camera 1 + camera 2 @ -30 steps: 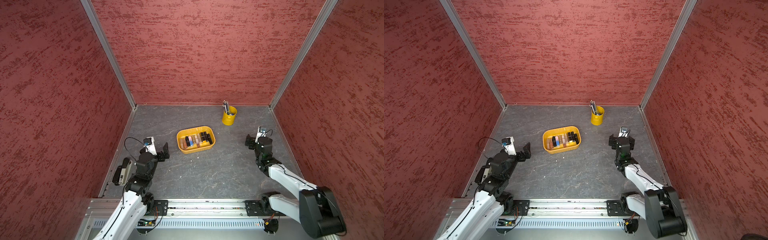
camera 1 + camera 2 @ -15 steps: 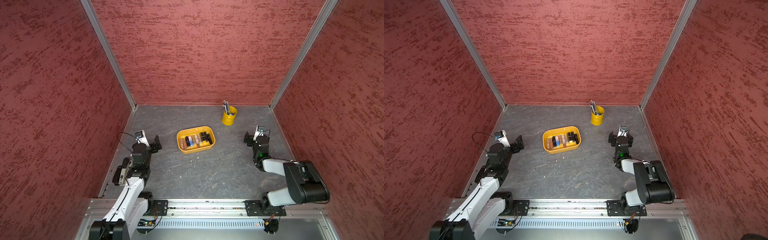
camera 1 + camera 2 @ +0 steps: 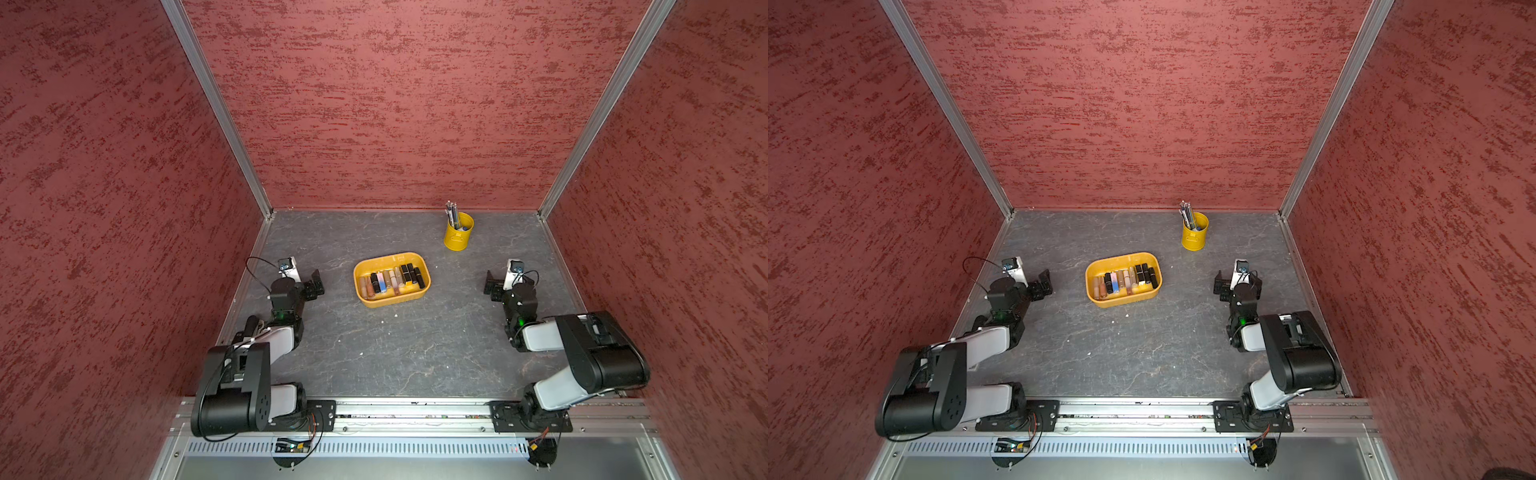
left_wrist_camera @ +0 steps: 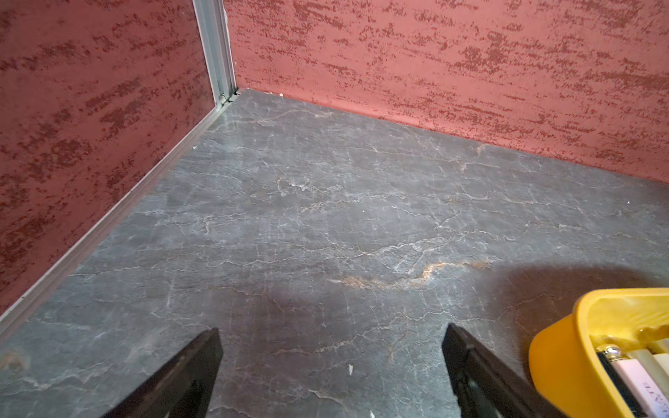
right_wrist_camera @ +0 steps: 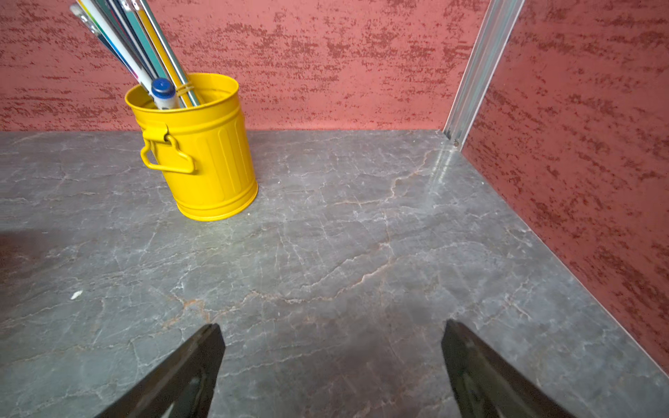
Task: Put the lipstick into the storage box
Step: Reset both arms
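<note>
Left gripper point(image 3: 316, 283), spread empty, sits near the storage box point(image 3: 390, 302) holding lipsticks point(image 3: 392, 280).

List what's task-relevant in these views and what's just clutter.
Job in hand:
- storage box
- lipsticks, lying in a row inside it
- left end effector, open, empty
- right end effector, open, empty

Lying about:
- yellow pen cup, near the back wall
- pens standing in it
</note>
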Controlling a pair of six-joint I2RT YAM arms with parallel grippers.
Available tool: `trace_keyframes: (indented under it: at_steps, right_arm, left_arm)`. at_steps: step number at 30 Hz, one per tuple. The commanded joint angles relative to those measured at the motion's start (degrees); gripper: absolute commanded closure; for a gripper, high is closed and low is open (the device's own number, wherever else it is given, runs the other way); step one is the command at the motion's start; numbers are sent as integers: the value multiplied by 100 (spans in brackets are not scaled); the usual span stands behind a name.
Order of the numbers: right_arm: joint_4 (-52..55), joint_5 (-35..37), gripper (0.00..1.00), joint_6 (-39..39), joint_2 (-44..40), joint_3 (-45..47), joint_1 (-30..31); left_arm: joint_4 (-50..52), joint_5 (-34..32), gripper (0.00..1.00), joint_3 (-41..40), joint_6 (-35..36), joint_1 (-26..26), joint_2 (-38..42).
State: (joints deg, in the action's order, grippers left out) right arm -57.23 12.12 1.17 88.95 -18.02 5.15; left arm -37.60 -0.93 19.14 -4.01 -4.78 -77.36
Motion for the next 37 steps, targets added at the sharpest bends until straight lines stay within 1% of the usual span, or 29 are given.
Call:
trace_keyframes:
  at_steps: [1, 5, 6, 8, 9, 10, 14, 29, 37]
  right_arm:
    - [145, -162, 2, 59, -19, -255, -40]
    - [194, -199, 1, 40, -26, -278, -59]
    - [220, -214, 2, 37, -25, -275, -67]
    - [221, -225, 2, 31, -34, -281, -83]
    - [221, -223, 1, 24, -33, -274, -83]
    - [221, -228, 1, 24, -29, -272, -79]
    - [212, -223, 1, 31, -31, -272, -80]
    - [232, -231, 1, 32, -21, -294, -79]
    - [406, -454, 1, -28, -28, -370, -174]
  left_arm:
    - [-1001, 213, 0, 126, 202, 114, -333]
    - [-2128, 122, 0, -104, 383, 265, -1070]
    - [-1643, 64, 0, 31, 421, 348, -989]
    - [-1462, 149, 0, 242, 541, 396, -1081]
    - [-1249, 207, 0, 285, 451, 329, -1015]
    - [-1384, 285, 0, 270, 412, 279, -1056]
    - [-1321, 328, 0, 284, 408, 256, -1038]
    - [-1337, 272, 0, 275, 419, 282, -1038]
    - [-1336, 271, 0, 275, 420, 284, -1036]
